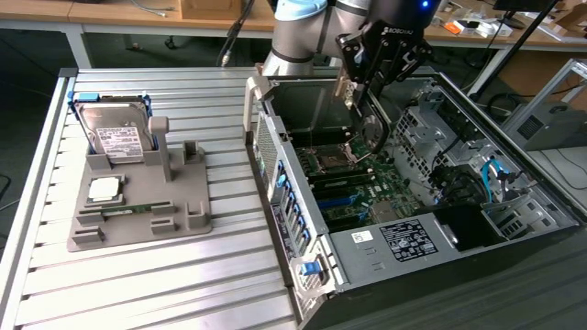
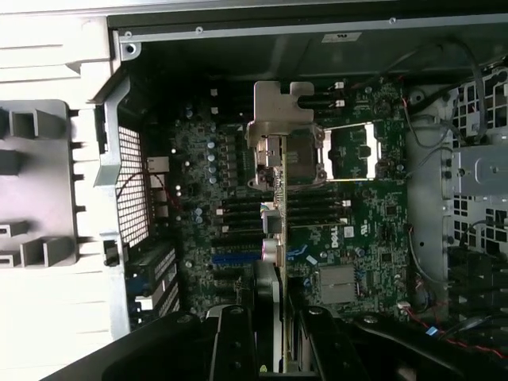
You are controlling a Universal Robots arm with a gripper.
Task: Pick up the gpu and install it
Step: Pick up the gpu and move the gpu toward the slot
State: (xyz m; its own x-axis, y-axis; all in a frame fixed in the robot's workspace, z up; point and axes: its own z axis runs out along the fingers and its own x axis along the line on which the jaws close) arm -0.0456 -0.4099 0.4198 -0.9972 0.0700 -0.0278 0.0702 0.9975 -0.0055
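The pincer [image 2: 278,345] clamps the gpu [image 2: 279,198] edge-on over the open case [image 1: 275,158] — lower it squarely, aligned with the motherboard [image 2: 373,230].

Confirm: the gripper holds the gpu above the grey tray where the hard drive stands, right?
No. In the exterior view the gripper holds the gpu above the open computer case, not the grey tray; the hard drive does stand in that tray.
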